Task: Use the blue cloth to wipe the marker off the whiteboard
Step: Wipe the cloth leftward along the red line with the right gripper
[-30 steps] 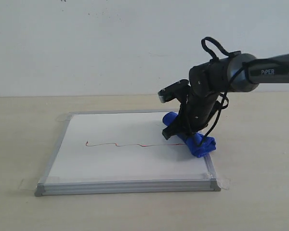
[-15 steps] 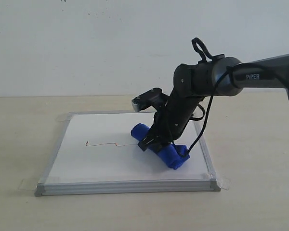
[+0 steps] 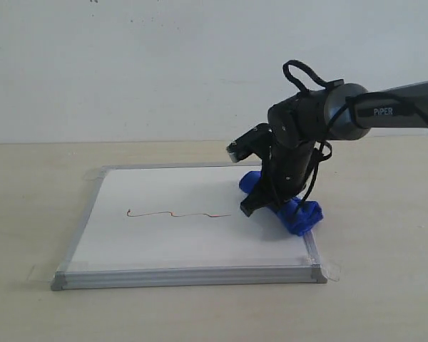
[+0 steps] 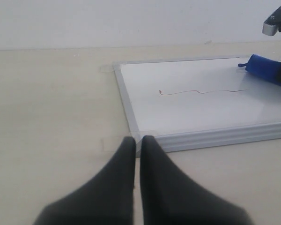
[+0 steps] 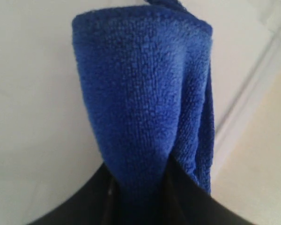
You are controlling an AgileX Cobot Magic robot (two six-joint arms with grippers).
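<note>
Exterior view: the blue cloth (image 3: 299, 215) is pinched by the right gripper (image 3: 265, 198) and laid on the whiteboard (image 3: 164, 242) at its right edge, just beyond the marker line (image 3: 178, 213). The left gripper (image 4: 136, 140) is held pressed together near a board corner.

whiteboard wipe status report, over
Right gripper shut on blue cloth, at whiteboard's right side. Left gripper shut, empty, off the board. Marker partly wiped, left of cloth; nothing between.
</note>
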